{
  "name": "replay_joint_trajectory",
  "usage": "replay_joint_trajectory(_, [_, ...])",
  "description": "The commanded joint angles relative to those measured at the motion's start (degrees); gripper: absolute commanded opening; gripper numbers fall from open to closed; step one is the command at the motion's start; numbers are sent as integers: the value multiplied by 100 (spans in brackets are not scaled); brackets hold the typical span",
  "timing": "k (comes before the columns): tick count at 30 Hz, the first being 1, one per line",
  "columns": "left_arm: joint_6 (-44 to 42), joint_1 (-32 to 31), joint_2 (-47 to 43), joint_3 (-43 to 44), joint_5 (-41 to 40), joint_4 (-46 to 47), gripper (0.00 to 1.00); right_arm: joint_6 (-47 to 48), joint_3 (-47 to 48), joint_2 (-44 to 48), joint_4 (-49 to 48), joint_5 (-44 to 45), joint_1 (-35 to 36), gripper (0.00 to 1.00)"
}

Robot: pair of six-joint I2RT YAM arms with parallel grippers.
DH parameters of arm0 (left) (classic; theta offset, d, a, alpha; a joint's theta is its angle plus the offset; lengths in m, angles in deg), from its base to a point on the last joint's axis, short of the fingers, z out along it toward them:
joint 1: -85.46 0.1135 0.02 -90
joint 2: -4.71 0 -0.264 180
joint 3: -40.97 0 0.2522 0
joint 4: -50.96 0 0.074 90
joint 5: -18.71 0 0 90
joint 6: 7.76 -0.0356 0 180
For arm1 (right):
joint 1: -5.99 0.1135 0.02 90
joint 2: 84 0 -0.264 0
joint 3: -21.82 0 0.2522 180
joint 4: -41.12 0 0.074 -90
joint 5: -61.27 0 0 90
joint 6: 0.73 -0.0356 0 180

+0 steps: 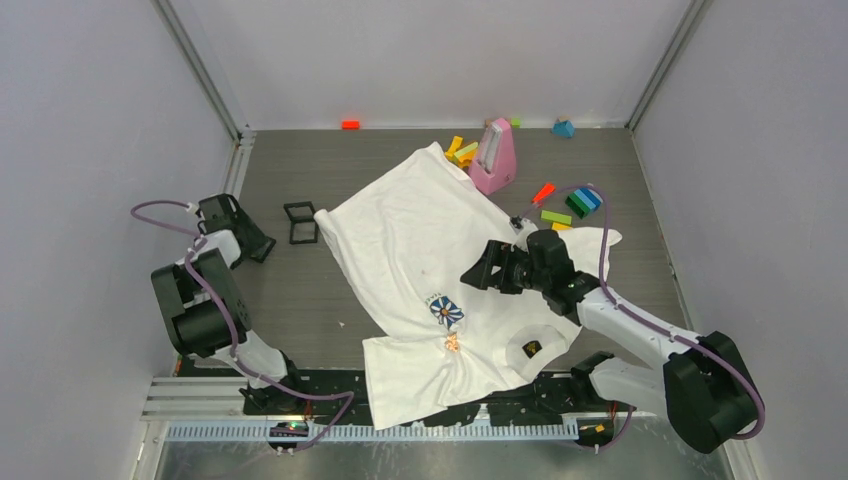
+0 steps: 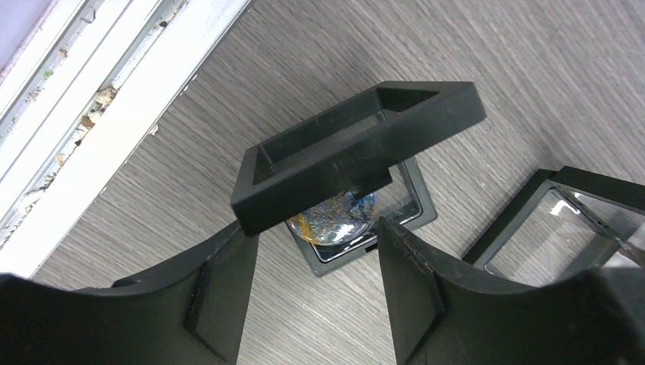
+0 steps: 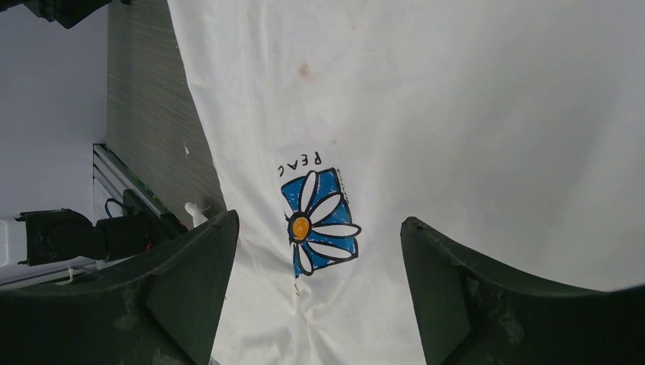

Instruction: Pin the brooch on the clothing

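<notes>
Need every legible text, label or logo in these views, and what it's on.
"PEAC": dark letters on the white T-shirt, beside the daisy print.
Tiny print at the daisy's edge: too small to read.
Embossed mark on the black case lid: blurred, unreadable.
Black neck label, yellow mark: too small to read.

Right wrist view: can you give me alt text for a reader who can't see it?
The right gripper, jaws wide open, hangs over the white T-shirt, its two dark fingers framing a blue-and-white daisy print with an orange centre and the dark letters PEAC. A strip of grey table shows along the left.
</notes>
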Motion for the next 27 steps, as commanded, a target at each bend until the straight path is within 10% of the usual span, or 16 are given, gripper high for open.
replay_joint_trajectory(1, [-160, 77, 138, 234, -65, 292, 60, -12, 11, -88, -326, -115, -28, 83])
replay_joint_trajectory(27, [-240, 101, -110, 88, 11, 277, 33, -47, 20, -223, -439, -268, -37, 83])
